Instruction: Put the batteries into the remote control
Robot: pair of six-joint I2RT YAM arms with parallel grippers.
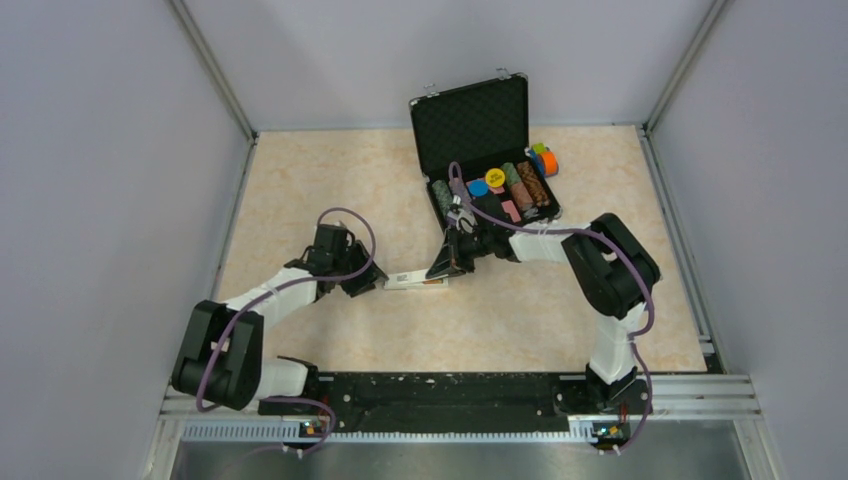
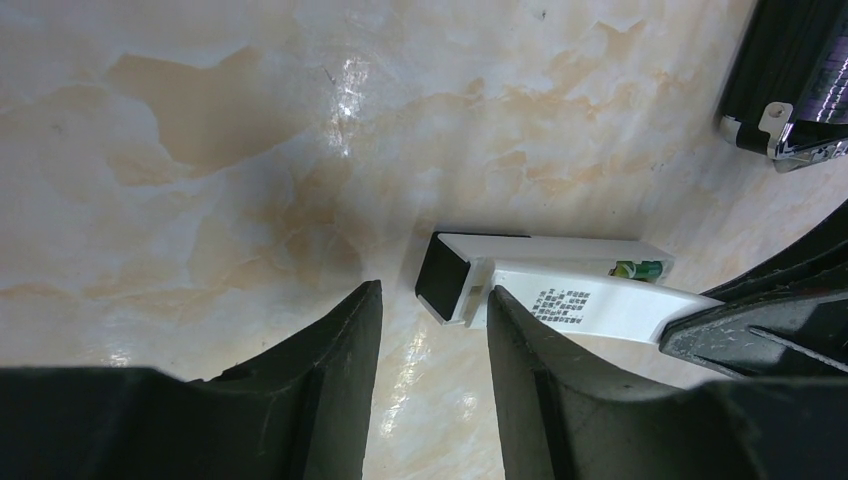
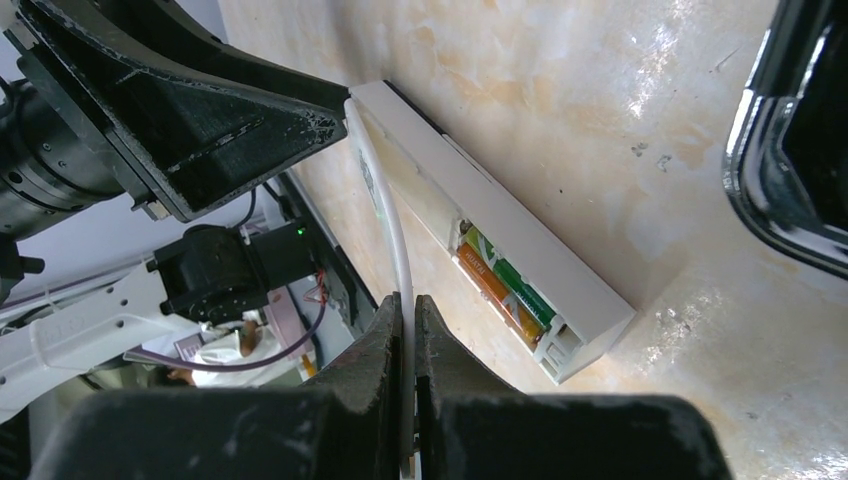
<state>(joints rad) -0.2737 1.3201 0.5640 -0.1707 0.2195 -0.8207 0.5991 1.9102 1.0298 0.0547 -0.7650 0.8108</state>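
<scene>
Though open by the remote control [image 2: 550,250], left claw [image 2: 433,300] empty; right claw [image 3: 408,305] tight on white cover [image 2: 620,310].

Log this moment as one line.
remote: on table, uncovered | batteries: both seated in remote | cover: pinched in right gripper, not yet closed | left gripper: open at remote's end

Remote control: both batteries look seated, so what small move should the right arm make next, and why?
Probably lower the right gripper so the white cover it pinches lies flat over the open bay. The green and orange batteries already sit in the remote control, and the bay is uncovered.
</scene>
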